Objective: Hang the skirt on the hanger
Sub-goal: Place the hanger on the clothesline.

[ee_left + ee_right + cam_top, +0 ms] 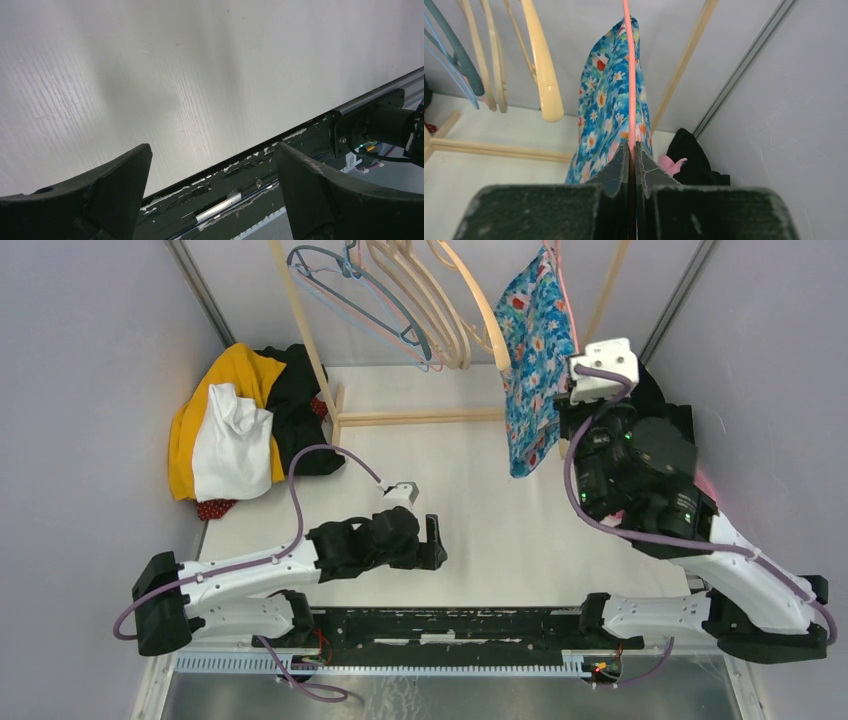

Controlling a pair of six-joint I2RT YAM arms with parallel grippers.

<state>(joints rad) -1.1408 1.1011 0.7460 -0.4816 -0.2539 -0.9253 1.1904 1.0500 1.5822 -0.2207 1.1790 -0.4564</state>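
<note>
The blue floral skirt [533, 360] hangs from a thin pink hanger [628, 75] at the right end of the wooden rack [315, 350]. In the right wrist view the skirt [604, 100] drapes just past my fingers. My right gripper [631, 149] is shut on the pink hanger's lower wire, raised at the rack's right side [590, 390]. My left gripper [212, 170] is open and empty, low over the table near its front edge [435, 540].
Several empty hangers [400, 290], cream, blue and pink, hang on the rack to the left of the skirt. A pile of yellow, white and black clothes [240, 420] lies at the back left. Black and pink clothing [691, 160] lies at the back right by the wall.
</note>
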